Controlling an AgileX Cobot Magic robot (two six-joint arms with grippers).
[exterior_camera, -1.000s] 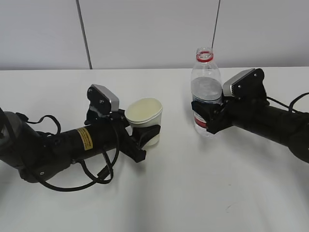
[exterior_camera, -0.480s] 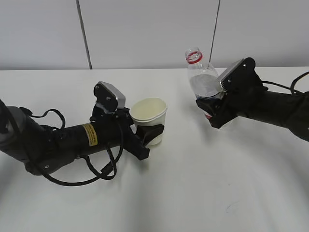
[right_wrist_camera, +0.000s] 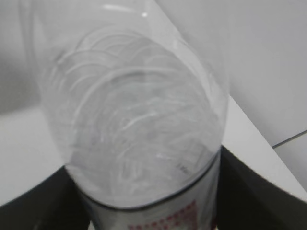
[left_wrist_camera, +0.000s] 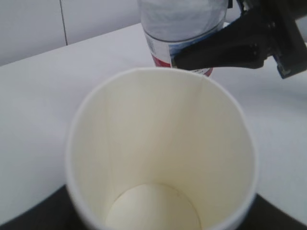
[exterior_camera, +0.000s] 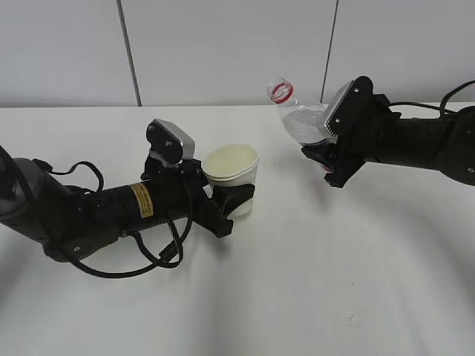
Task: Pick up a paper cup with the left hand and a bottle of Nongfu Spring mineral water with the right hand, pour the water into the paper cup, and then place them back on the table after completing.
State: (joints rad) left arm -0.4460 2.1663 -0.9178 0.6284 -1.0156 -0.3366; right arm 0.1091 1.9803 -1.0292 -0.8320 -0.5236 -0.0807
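Observation:
My left gripper (exterior_camera: pixel 234 202) is shut on a white paper cup (exterior_camera: pixel 232 178) and holds it upright a little above the white table (exterior_camera: pixel 312 282). The cup looks empty in the left wrist view (left_wrist_camera: pixel 160 158). My right gripper (exterior_camera: pixel 320 157) is shut on a clear Nongfu Spring bottle (exterior_camera: pixel 297 119) with a red neck ring and no cap. The bottle is lifted and tilted, its mouth pointing up and to the left, toward the cup. It fills the right wrist view (right_wrist_camera: pixel 139 124), with water inside. It also shows behind the cup in the left wrist view (left_wrist_camera: pixel 180 28).
A grey panelled wall (exterior_camera: pixel 223 52) stands behind the table. Black cables (exterior_camera: pixel 148 256) loop on the table beside the left arm.
The right gripper has lifted the bottle off the table, moved it up and left and tilted it toward the cup. The left gripper has shifted the cup slightly.

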